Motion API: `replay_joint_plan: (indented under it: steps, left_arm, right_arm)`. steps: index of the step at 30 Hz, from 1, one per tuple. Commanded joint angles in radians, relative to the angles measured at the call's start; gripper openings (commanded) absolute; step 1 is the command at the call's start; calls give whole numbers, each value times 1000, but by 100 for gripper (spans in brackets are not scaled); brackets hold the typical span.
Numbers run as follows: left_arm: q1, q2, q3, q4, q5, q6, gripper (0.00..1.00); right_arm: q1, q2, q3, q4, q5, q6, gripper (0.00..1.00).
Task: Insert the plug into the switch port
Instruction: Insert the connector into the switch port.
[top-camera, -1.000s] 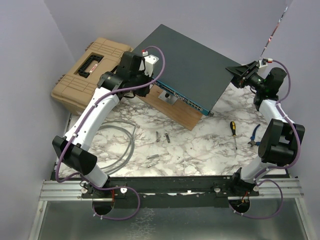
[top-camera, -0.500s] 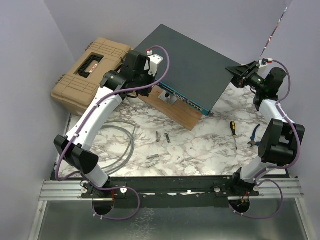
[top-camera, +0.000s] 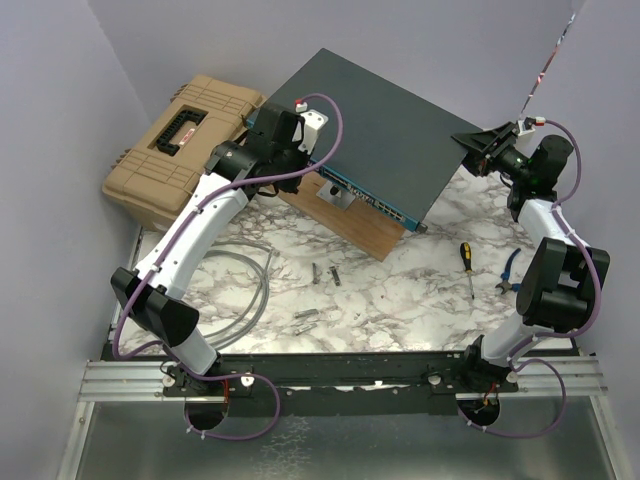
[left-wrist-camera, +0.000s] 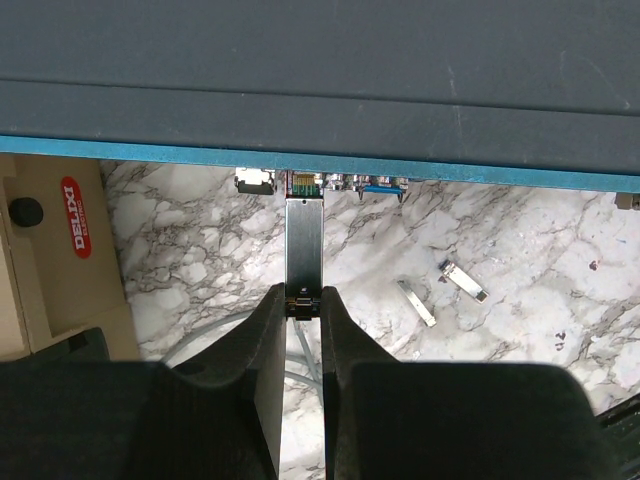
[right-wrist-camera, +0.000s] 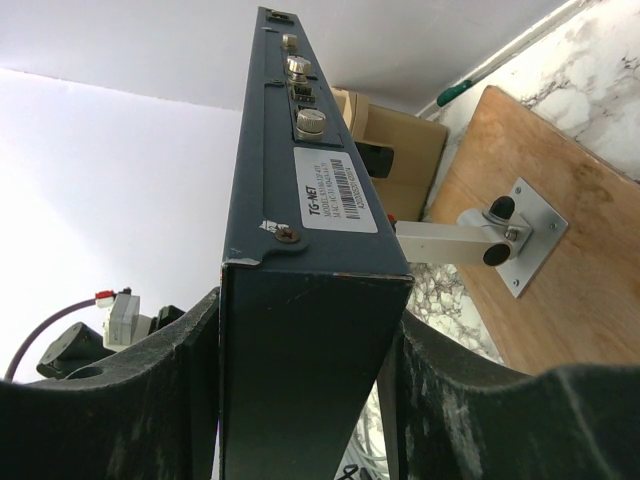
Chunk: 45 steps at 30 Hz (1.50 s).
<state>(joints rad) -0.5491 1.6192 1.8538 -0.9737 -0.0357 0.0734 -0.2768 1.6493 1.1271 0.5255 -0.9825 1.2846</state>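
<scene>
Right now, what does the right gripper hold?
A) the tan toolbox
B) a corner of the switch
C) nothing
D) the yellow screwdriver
B: in the right wrist view, the right gripper is closed on both sides of the switch at its corner.

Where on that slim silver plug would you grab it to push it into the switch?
At its rear end, coming from behind along its length, with a finger on each long edge. The plug is long and thin, and its front tip must stay bare to enter the switch. The left gripper holds it just so.
</scene>
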Motion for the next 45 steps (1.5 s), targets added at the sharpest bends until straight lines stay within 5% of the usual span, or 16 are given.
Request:
replay_joint_plan:
  steps: [1,45]
  left_arm:
    - [2,0,30,6,-45,8,0]
    - [0,25,79,-1,11,-6,0]
  right_arm:
    - [-3,29,5,21,-19,-54,32]
    - [-3,26,3,16,-19,-59,32]
